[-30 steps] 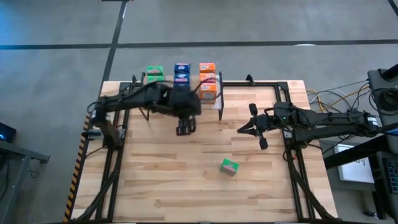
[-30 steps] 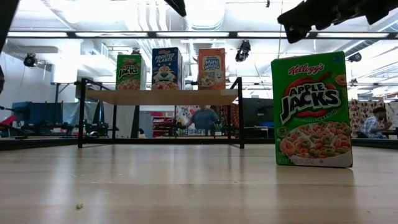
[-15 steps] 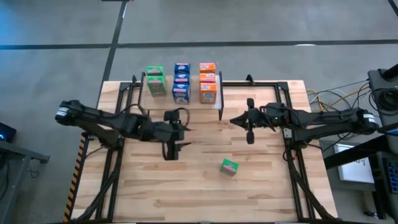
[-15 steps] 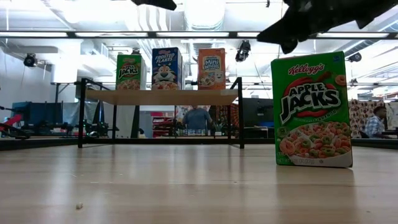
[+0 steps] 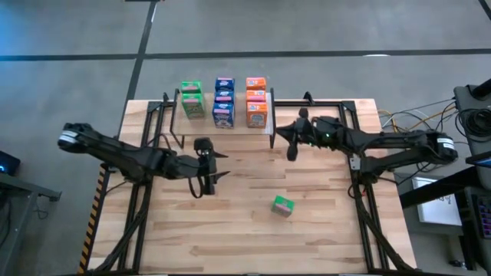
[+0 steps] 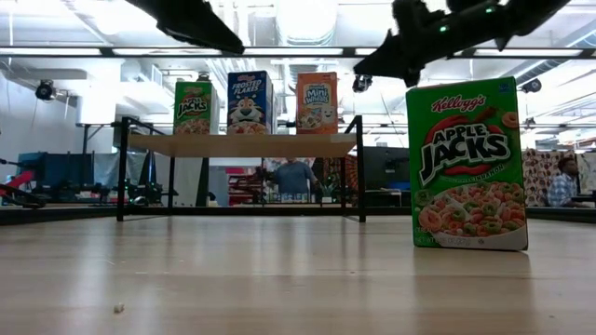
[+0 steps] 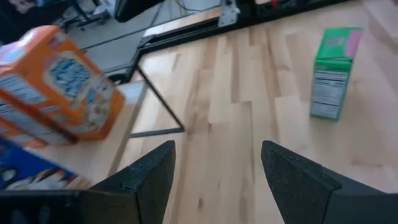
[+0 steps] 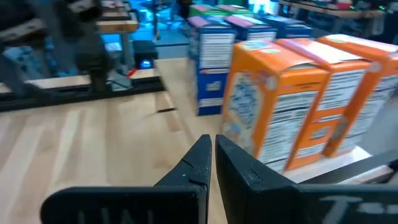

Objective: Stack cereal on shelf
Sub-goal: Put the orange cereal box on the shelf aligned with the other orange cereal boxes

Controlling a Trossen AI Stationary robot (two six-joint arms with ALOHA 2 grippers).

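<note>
Left arm: reaches from the table's left edge toward the middle, well above the wood; left gripper [image 5: 205, 167] hangs above bare tabletop, between the shelf and the loose box.
Left gripper state: fingers [image 7: 149, 177] spread apart, nothing between them.
Right arm: stretches in from the right side, its gripper [image 5: 291, 150] just off the shelf's right end, beside the orange row.
Right gripper state: fingers [image 8: 200, 163] pressed together, holding nothing.
Shelf [image 6: 242, 144]: stands at the table's far edge on thin black legs.
Boxes on shelf: a green row [image 5: 191, 98], a blue row [image 5: 224, 100] and an orange row [image 5: 256, 100], side by side, upright.
Loose green box [image 5: 282, 205]: stands upright on the tabletop, near the front right of centre, well apart from the shelf and both grippers; it fills the right of the low view [image 6: 464, 164].
Hard to make out: from above the count in the green row is unclear; in the low view only the front box of each row shows, and both arms are cut off at the top edge as dark shapes.
Background: a person [image 6: 295, 177] shows under the shelf, far behind the table.
</note>
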